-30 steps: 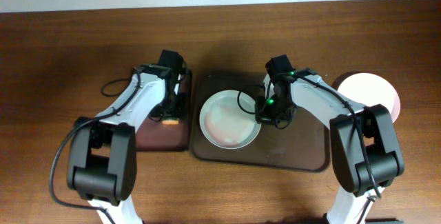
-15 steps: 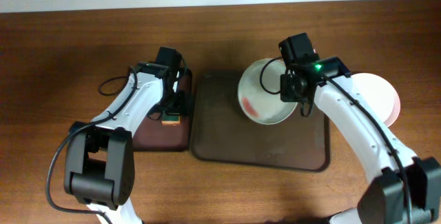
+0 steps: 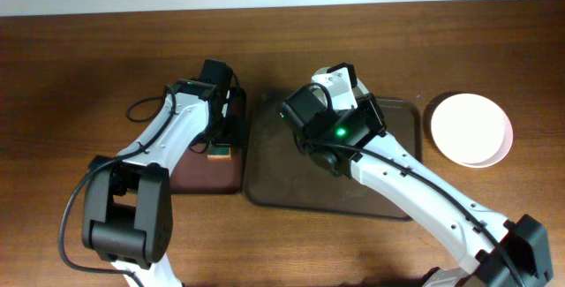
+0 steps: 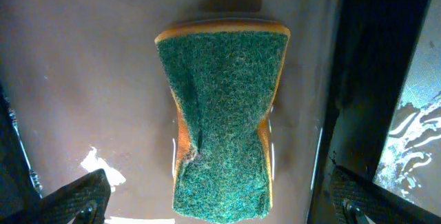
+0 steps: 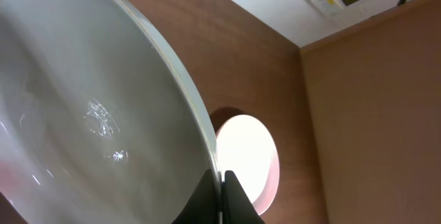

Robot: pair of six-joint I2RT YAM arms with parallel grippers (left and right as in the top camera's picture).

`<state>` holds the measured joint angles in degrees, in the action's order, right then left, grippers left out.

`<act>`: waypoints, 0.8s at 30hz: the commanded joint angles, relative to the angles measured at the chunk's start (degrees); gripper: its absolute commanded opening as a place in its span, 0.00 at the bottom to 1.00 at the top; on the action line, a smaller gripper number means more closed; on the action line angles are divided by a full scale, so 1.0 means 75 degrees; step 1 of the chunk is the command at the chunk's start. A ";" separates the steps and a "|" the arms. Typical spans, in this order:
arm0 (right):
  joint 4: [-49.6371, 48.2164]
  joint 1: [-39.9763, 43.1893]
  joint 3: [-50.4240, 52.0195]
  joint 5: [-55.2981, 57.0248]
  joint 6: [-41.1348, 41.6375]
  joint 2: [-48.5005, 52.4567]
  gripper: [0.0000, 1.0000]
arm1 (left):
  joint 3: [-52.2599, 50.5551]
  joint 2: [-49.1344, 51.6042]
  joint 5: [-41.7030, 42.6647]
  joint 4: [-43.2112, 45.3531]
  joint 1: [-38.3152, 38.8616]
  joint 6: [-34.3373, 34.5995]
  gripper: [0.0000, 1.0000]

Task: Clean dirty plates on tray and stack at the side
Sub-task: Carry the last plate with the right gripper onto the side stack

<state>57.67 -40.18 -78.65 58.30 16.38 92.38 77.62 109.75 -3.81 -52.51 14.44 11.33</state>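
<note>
My right gripper (image 5: 220,180) is shut on the rim of a white plate (image 5: 89,114). It holds the plate tilted on edge, up above the brown tray (image 3: 274,185). In the overhead view the right arm (image 3: 335,132) covers this plate. Another white plate (image 3: 470,128) lies on the table to the right of the tray; it also shows in the right wrist view (image 5: 249,155). My left gripper (image 4: 220,207) is open, its fingers either side of a green-topped sponge (image 4: 224,120) on the small dark tray (image 3: 190,177).
The sponge (image 3: 219,152) lies at the right edge of the small dark tray, close to the brown tray's left rim. A black cable (image 3: 146,109) loops on the table left of the left arm. A white wall edge runs along the back.
My right gripper has lifted the plate off the brown tray, tilted it on edge and swung it toward the back over the tray. The left arm has stayed over the sponge.
</note>
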 commanded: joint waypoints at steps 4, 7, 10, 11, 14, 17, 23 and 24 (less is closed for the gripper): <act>-0.0009 -0.0041 -0.0172 0.0525 0.0082 -0.0172 0.04 | 0.0128 -0.0181 0.0000 0.0020 -0.0032 -0.0041 1.00; -0.0160 -0.0026 -0.0172 0.0545 0.0117 -0.0172 0.04 | 0.0128 -0.0181 0.0000 0.0020 -0.0032 -0.0041 1.00; -0.0236 0.0560 -0.0172 -0.0615 0.0965 -0.0169 0.04 | 0.0128 -0.0181 0.0000 0.0020 -0.0032 -0.0041 1.00; -0.0233 0.0965 -0.0172 -0.1381 0.1134 -0.0169 0.04 | 0.0128 -0.0181 0.0000 0.0017 -0.0032 -0.0041 1.00; -0.0245 0.3048 -0.0172 -0.3963 0.1475 -0.0166 0.04 | 0.0128 -0.0181 0.0000 0.0017 -0.0032 -0.0041 0.99; -0.0286 0.5164 -0.0172 -0.5884 0.1480 -0.0050 0.04 | 0.0128 -0.0181 0.0000 0.0017 -0.0032 -0.0038 1.00; -0.0309 0.8524 -0.0157 -0.7160 0.1454 0.0839 0.04 | 0.0128 -0.0181 0.0000 0.0015 -0.0032 -0.0041 1.00; -0.0321 0.8909 -0.0157 -0.7178 0.1454 0.1020 0.04 | 0.0128 -0.0181 0.0000 0.0015 -0.0032 -0.0041 0.99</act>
<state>55.31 21.39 -78.91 7.42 26.81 97.56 77.62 109.75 -3.79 -52.51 14.44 11.33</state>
